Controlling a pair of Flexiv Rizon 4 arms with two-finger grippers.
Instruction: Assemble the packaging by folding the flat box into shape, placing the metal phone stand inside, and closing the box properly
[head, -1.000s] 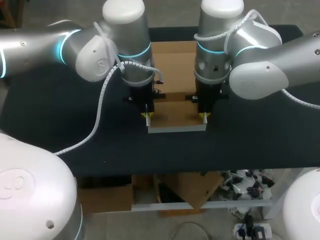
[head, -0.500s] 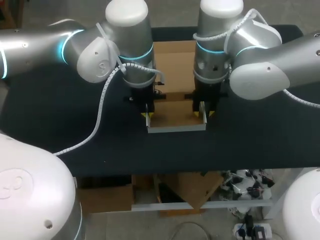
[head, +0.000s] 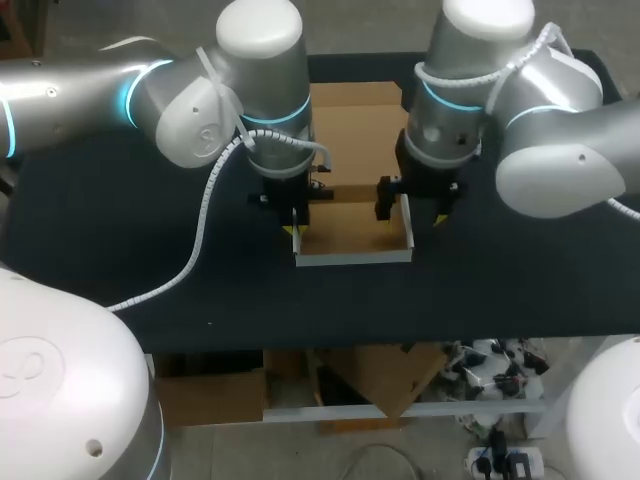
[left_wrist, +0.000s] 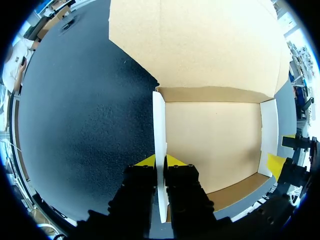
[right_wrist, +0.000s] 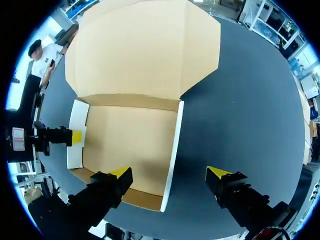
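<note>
Box (head: 352, 228) lay on counter (head: 150, 250) between hands. Left hand (left_wrist: 160, 162) pinched upright left wall (left_wrist: 159, 125). Right hand (right_wrist: 170, 173) gaped wide, straddling right wall (right_wrist: 176, 135) without contact, wall's long axis running straight ahead.

A dark table (head: 120, 270) carries a half-folded cardboard box (head: 350, 228)

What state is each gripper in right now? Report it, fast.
Left gripper: closed on the box's left wall.
Right gripper: open, astride the box's right wall.
</note>
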